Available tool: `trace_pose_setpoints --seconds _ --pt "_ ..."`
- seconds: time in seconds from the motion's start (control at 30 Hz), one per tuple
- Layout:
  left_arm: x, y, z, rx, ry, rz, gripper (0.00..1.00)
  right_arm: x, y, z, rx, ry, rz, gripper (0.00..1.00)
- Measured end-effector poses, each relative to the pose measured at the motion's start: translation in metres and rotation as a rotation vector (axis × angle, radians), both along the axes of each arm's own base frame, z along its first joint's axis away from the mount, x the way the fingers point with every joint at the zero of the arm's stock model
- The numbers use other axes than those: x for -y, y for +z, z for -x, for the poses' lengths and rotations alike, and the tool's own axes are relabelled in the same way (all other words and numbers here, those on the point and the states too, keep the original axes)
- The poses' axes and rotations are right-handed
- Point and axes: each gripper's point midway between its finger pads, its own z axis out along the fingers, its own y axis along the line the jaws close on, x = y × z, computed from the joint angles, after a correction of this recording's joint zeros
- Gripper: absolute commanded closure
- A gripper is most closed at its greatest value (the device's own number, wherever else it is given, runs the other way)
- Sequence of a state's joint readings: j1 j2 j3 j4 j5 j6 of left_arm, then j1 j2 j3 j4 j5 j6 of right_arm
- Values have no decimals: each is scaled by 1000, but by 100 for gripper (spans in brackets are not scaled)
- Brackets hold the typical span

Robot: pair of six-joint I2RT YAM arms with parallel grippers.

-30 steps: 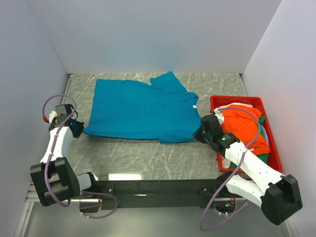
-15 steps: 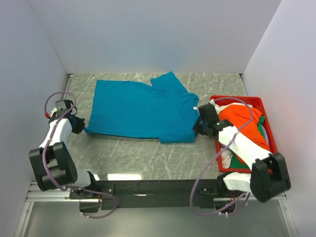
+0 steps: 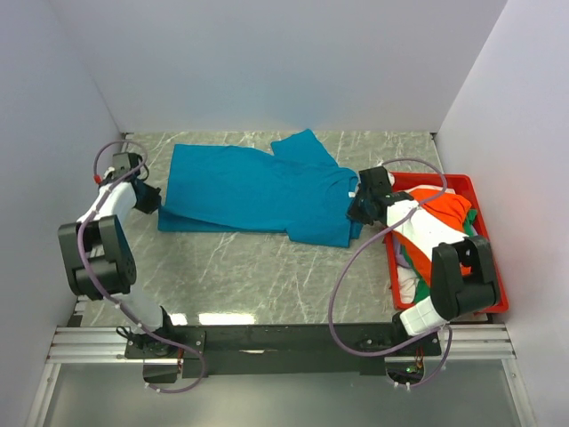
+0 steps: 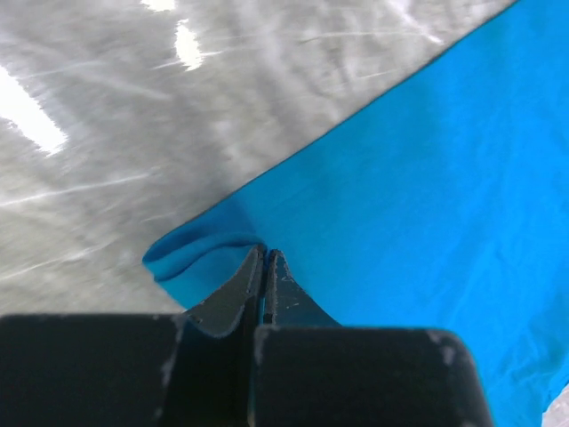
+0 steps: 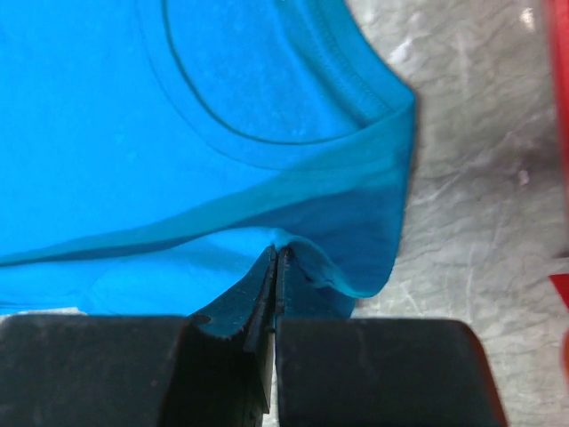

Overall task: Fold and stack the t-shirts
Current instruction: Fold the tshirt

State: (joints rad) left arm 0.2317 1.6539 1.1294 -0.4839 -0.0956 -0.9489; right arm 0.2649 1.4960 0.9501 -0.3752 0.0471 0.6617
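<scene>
The teal-blue t-shirt (image 3: 253,191) lies spread across the far half of the table, its near part doubled over along the front. My left gripper (image 3: 153,201) is shut on its left near corner (image 4: 200,253). My right gripper (image 3: 358,210) is shut on its right edge below the neckline (image 5: 356,258); the collar (image 5: 267,124) shows in the right wrist view. The orange t-shirt (image 3: 442,210) lies in the red bin with a white one (image 3: 428,233) and a green one (image 3: 430,290) under my right arm.
The red plastic bin (image 3: 494,267) stands at the right edge of the grey marbled table (image 3: 258,276). White walls close in the left, back and right. The arms' black base rail (image 3: 284,338) runs along the near edge.
Both grippers have moved away from me with the shirt's near edge, carrying it over the rest of the shirt. The shirt now looks narrower front to back.
</scene>
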Motion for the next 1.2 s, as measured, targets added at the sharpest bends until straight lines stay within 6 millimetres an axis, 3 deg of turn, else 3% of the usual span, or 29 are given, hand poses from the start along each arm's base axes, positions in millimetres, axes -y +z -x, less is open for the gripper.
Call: trace_pose_setpoints --seconds 0.17,0.9,0.97,1.07,1.1,1.2 --pt "8 -3 -22 -9 -16 -7 98 7 0 -11 -6 -21 -9 100" --pt "2 -14 -50 -49 -14 -20 89 6 -18 -37 -49 -31 -62 100" --pt "1 -16 -53 -53 -18 -22 81 5 -16 -43 -43 -28 -70 95" --pt "0 -19 -56 -56 -27 -26 63 3 -14 -47 -36 -28 -77 73" --pt "0 -19 -56 -58 -30 -27 59 3 -13 -47 -33 -25 -76 53" --pt "1 -19 -57 -55 -42 -26 42 3 -14 -47 -34 -22 -74 34"
